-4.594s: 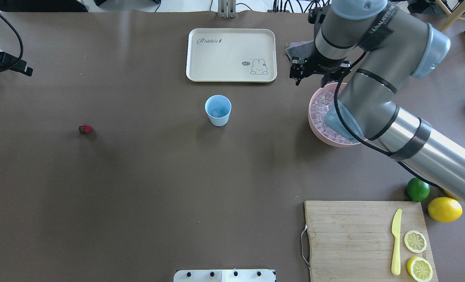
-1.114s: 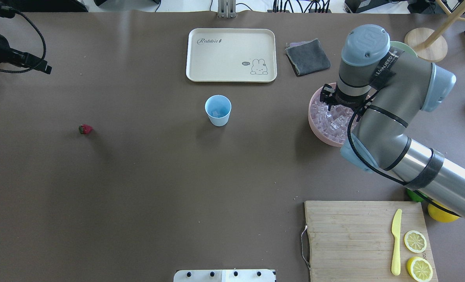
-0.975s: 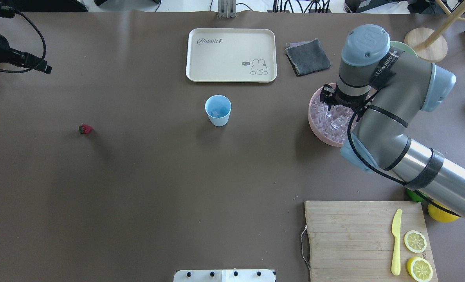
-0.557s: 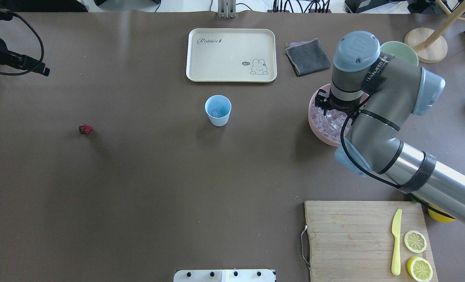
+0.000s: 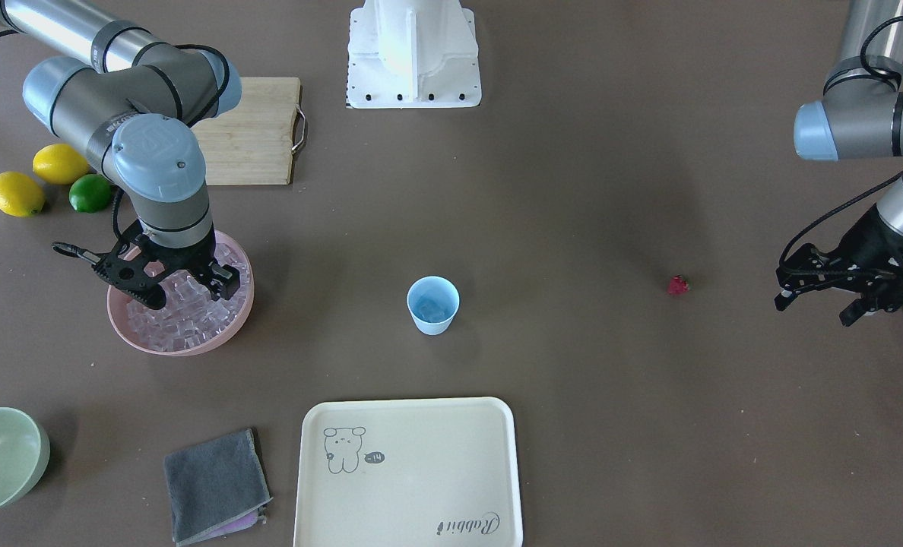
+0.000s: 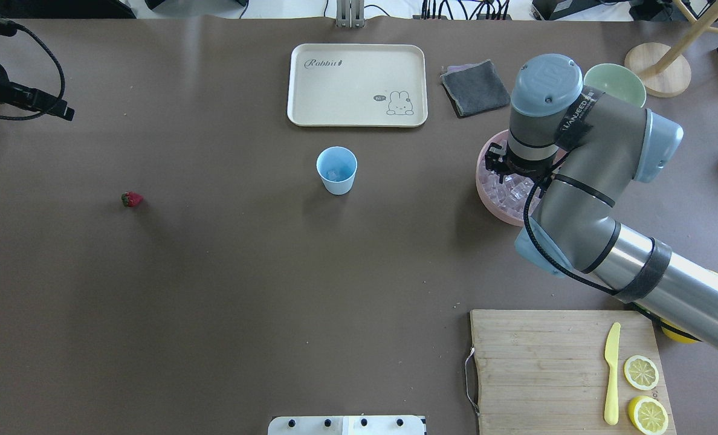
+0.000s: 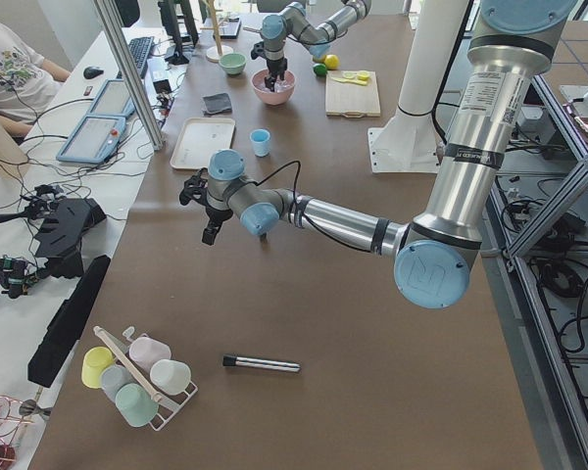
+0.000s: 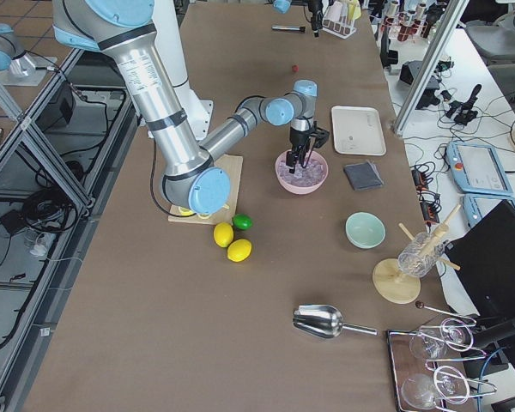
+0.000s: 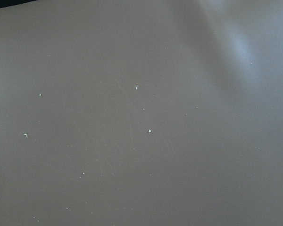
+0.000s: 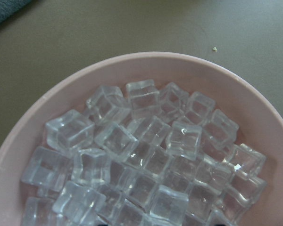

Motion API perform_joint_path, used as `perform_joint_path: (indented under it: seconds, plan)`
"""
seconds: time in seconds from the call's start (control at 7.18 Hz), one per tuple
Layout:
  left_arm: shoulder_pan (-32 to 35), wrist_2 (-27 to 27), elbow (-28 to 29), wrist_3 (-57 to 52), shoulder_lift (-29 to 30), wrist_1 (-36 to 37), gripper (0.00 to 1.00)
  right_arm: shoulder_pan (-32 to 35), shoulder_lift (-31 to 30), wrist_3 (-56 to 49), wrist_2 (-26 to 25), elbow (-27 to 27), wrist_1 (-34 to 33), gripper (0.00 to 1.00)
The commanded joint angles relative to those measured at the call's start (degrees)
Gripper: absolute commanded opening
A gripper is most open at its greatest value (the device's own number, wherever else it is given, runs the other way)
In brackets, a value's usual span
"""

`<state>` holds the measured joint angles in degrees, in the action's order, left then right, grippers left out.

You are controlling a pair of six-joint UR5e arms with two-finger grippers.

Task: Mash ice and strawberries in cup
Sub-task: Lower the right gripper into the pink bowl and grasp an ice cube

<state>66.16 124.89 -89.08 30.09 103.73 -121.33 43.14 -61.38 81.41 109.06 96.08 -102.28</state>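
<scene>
"rabbit" lettering on the cream tray (image 6: 347,90) near the blue cup (image 6: 338,185)

Bare counter (image 6: 226,272) surrounds the cup (image 6: 336,171) on every side, and its mouth is open from above. The tray (image 6: 347,84) stands near, on the side away from the robot. The strawberry (image 6: 132,199) lies alone, well clear. The right pincer (image 5: 178,292) hangs over the pink bowl (image 6: 481,190), blocking it from above.

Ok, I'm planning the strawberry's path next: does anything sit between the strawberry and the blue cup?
Nothing visible does. The strawberry lies alone on the table, and the stretch from it to the cup is bare. The tray sits on the far side of the cup, off that line.
</scene>
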Motion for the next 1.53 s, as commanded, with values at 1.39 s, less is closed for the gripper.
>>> perform_joint_path:
  seconds: [1.39]
  plan:
    - [-0.07, 0.0, -0.13, 0.05, -0.02, -0.04, 0.98, -0.95, -0.32, 0.68, -0.25, 0.24, 0.5, 0.55]
